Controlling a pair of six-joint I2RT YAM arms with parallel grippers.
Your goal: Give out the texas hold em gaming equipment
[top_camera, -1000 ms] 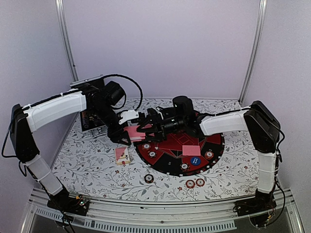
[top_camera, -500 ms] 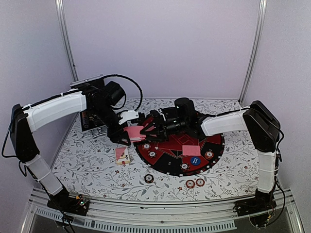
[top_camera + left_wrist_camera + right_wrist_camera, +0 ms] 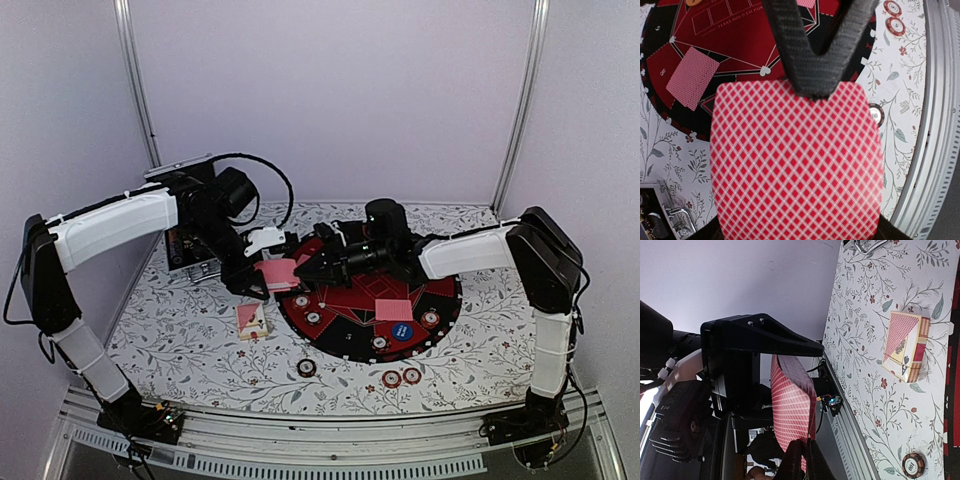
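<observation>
A pink-backed deck of playing cards (image 3: 275, 272) hangs in the air over the left edge of the round red-and-black mat (image 3: 350, 300). My left gripper (image 3: 260, 277) holds its near end; the deck (image 3: 795, 165) fills the left wrist view and hides those fingers. My right gripper (image 3: 298, 270) is shut on the far edge, where its black fingers (image 3: 812, 75) meet in a V. In the right wrist view the deck (image 3: 790, 405) bows between the fingertips (image 3: 795, 460) and the left gripper. A card (image 3: 394, 309) and a blue button disc (image 3: 402, 330) lie on the mat.
A card box (image 3: 251, 320) lies on the floral table left of the mat. Loose poker chips (image 3: 306, 368) (image 3: 391, 379) (image 3: 411, 375) sit near the front edge, and several more rest on the mat's rim. The black case (image 3: 185, 245) stands at the back left.
My right gripper's jaws have closed from wide apart onto the far edge of the deck. The left gripper has kept its hold and has barely moved.
</observation>
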